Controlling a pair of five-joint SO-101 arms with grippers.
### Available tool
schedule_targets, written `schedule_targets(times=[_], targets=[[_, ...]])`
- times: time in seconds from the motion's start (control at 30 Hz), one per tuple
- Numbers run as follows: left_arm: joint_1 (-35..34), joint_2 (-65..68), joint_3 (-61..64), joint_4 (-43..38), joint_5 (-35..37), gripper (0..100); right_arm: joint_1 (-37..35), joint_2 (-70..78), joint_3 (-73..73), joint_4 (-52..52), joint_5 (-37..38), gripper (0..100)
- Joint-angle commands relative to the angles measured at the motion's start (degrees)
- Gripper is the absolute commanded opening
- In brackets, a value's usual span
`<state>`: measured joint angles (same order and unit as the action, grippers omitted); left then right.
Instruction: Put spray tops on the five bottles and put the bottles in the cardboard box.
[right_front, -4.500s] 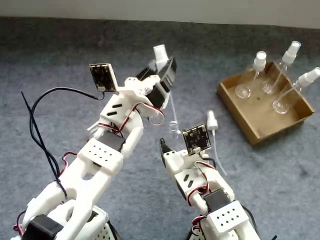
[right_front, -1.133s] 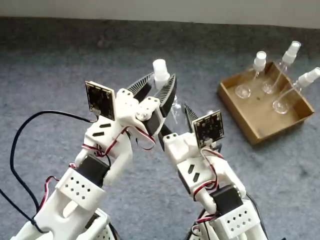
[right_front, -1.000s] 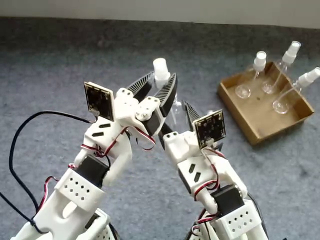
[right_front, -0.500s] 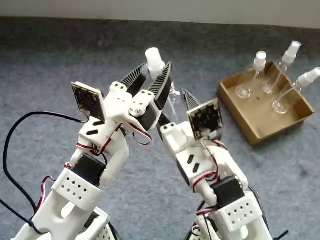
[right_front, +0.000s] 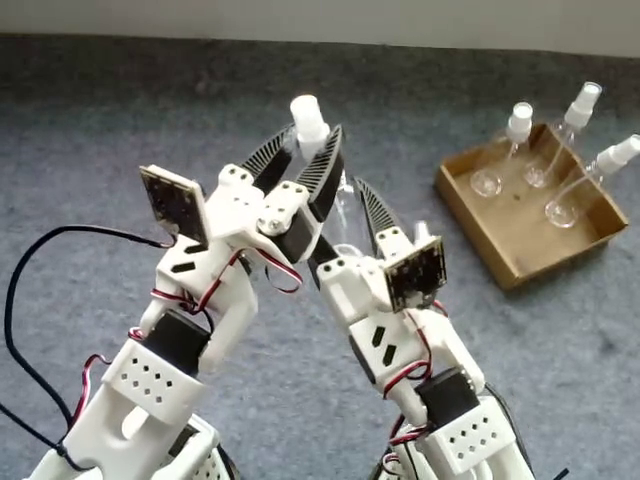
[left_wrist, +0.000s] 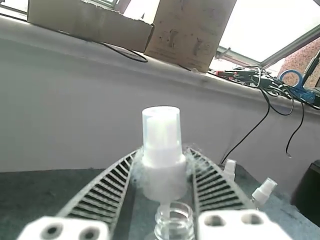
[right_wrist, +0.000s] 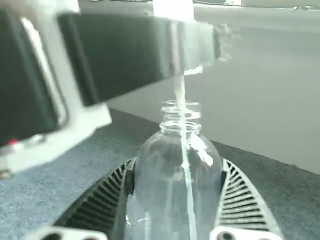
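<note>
My left arm (right_front: 150, 385) and right arm (right_front: 375, 315) are white plastic with black servos (right_front: 182, 338) and looped red wires (right_front: 400, 375); a black cable (right_front: 70, 231) runs along the frame's left. My left gripper (right_front: 313, 130) and right gripper (right_wrist: 175, 200) have black ribbed fingers (right_front: 322, 175).

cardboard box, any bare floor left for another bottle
The cardboard box's near half is bare, between its near wall and the three bottles along the far side. Carpet left of the left gripper is open; crowded where it meets the right gripper.

In the high view, the bottle (right_front: 346, 205) is largely hidden behind the left end effector (right_front: 311, 140). Its body is cut off in the left wrist view, and its base and the head of the spray top (right_wrist: 172, 7) in the right wrist view.
</note>
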<state>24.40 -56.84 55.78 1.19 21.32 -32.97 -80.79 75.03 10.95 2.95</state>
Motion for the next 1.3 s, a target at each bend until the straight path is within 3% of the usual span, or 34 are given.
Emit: schedule_targets(times=[0.0, 0.43, 0.63, 1.27], targets=[[-0.4, -0.6, -1.3, -0.3, 0.5, 1, -0.5, -3.3, 0.8, -2.1, 0.7, 15.2], [3.1, -0.6, 0.7, -0.2, 0.3, 1, -0.5, -14.6, 9.3, -1.7, 0.7, 15.2], [6.6, -0.6, 0.8, 3.6, -9.0, 1, -0.6, -16.3, 10.9, 0.7, 0.7, 15.2], [6.4, -0.7, 0.8, 6.5, -9.1, 1, -0.5, -16.4, 11.1, 0.7, 0.8, 15.2]])
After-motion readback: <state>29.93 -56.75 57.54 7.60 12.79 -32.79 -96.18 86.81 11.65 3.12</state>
